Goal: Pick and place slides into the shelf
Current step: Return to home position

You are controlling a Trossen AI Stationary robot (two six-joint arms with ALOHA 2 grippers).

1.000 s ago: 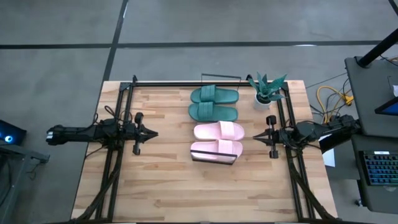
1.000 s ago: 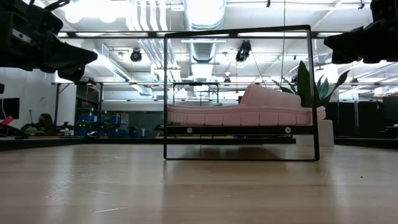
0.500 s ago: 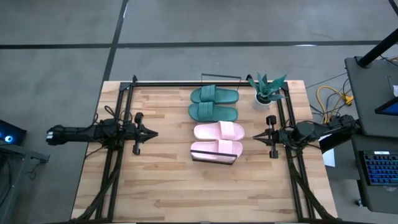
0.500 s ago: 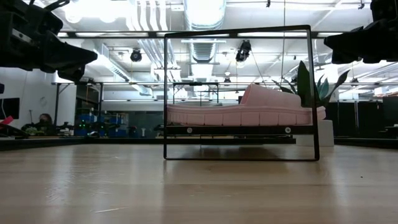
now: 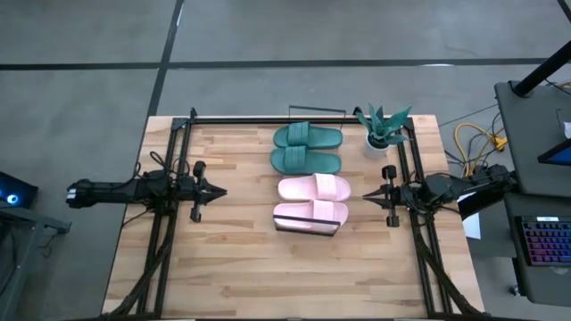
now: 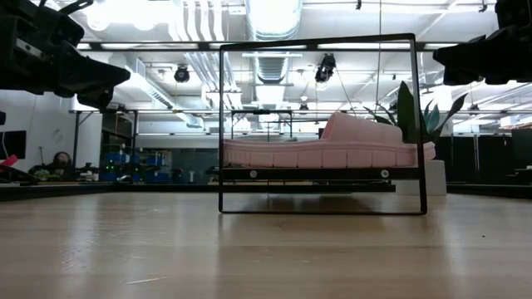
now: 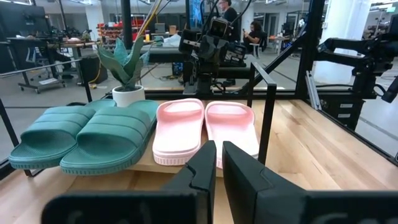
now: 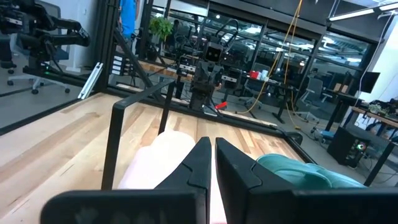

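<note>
Teal slides point(image 5: 307, 160) and pink slides point(image 5: 314, 187) set in row on shelf point(image 6: 320, 174). Left fingers point(image 7: 200, 167) and right fingers point(image 8: 198, 163) held narrow, nothing gripped, on opposite sides of shelf, apart from it. Homing best done with arms kept clear of shelf frame, nothing nudged.

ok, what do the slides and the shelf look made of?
Pink slides and green slides: likely soft moulded foam or rubber, matte, thick rounded edges. Shelf: thin black metal frame, probably painted; pale wood-look plank under the slides, solid or laminate unclear.
</note>
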